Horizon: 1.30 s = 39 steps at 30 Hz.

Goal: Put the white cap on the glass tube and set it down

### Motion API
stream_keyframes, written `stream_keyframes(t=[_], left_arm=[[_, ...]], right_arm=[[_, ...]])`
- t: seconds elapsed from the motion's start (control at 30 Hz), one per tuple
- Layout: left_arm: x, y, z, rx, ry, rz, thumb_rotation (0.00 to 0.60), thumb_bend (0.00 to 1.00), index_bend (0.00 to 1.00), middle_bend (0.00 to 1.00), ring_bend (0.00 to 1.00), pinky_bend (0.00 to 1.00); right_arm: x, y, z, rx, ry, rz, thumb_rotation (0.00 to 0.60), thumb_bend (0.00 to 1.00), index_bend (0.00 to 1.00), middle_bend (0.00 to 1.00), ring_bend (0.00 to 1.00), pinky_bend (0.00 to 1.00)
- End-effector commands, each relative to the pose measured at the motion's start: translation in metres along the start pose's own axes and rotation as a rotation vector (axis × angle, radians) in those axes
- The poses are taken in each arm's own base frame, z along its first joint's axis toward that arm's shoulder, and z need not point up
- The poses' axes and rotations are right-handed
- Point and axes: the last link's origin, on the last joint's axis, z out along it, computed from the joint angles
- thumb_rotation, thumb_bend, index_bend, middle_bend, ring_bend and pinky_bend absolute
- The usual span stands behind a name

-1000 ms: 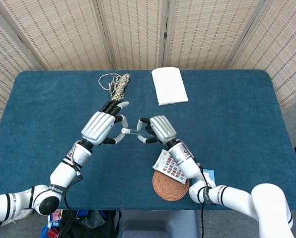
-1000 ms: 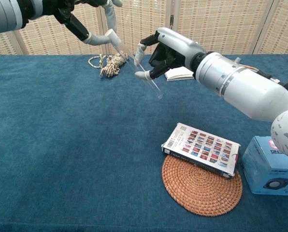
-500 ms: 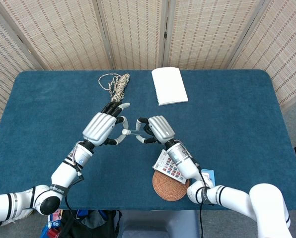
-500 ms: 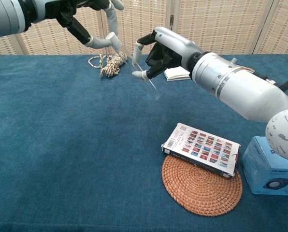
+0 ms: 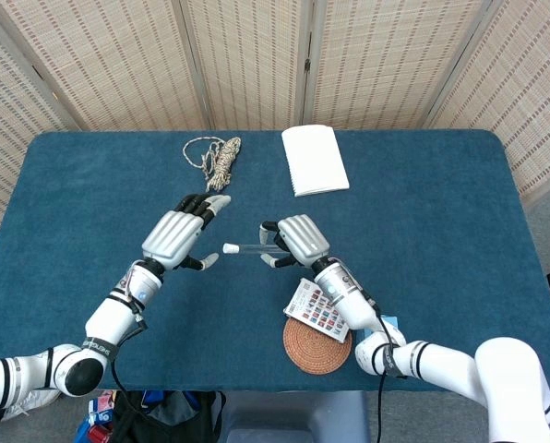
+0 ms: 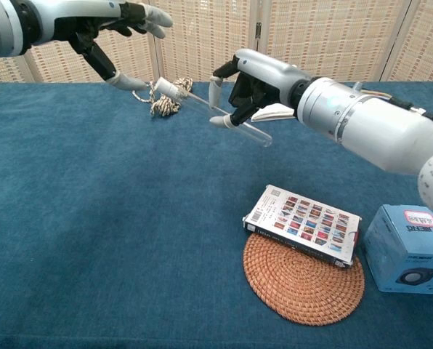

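Note:
The glass tube (image 5: 254,246) (image 6: 224,114) hangs above the table, pinched by my right hand (image 5: 293,240) (image 6: 254,78) near its middle. It slopes down toward its closed end in the chest view. The white cap (image 5: 230,247) (image 6: 166,88) sits on the tube's left end. My left hand (image 5: 177,237) (image 6: 104,25) is just left of the cap, fingers spread, holding nothing. A small gap shows between its thumb and the cap.
A coiled rope (image 5: 220,157) (image 6: 163,99) and a white notepad (image 5: 314,159) lie at the far side. Near the front lie a woven coaster (image 5: 316,347) (image 6: 304,282) with a printed card pack (image 6: 304,225) on it, and a blue box (image 6: 405,247).
My left hand let go of the cap and drew back to the left. The capped tube stays in my right hand, now tilted flatter.

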Motion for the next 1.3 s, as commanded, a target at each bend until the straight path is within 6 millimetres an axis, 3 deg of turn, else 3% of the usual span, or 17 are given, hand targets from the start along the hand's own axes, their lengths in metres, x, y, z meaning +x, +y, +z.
stream_keyframes(t=[0.03,0.2,0.33,0.87,1.03,1.3], left_arm=[[-0.001,-0.016,-0.003,0.047,-0.011,0.008,0.600,0.28,0.00,0.00,0.00,0.00],[-0.003,-0.041,-0.013,0.116,-0.018,0.031,0.600,0.28,0.00,0.00,0.00,0.00],[-0.007,-0.054,-0.022,0.145,-0.021,0.037,0.600,0.28,0.00,0.00,0.00,0.00],[-0.020,-0.066,-0.042,0.151,-0.030,0.055,0.600,0.28,0.00,0.00,0.00,0.00],[-0.023,-0.070,-0.043,0.159,-0.046,0.047,0.600,0.28,0.00,0.00,0.00,0.00],[-0.025,-0.072,-0.043,0.164,-0.049,0.056,0.600,0.28,0.00,0.00,0.00,0.00]], right_arm=[[0.011,0.007,-0.001,-0.025,-0.060,-0.095,0.600,0.86,0.89,1.00,1.00,1.00],[0.018,0.015,0.000,-0.059,-0.107,-0.178,0.600,0.86,0.89,1.00,1.00,1.00],[0.008,0.020,0.002,-0.087,-0.137,-0.188,0.600,0.85,0.89,1.00,1.00,1.00],[-0.041,0.043,0.019,-0.171,-0.144,-0.098,0.600,0.81,0.89,1.00,1.00,1.00],[-0.050,0.050,0.023,-0.194,-0.143,-0.070,0.600,0.68,0.87,1.00,1.00,1.00],[-0.059,0.056,0.025,-0.214,-0.143,-0.044,0.600,0.34,0.68,1.00,1.00,1.00]])
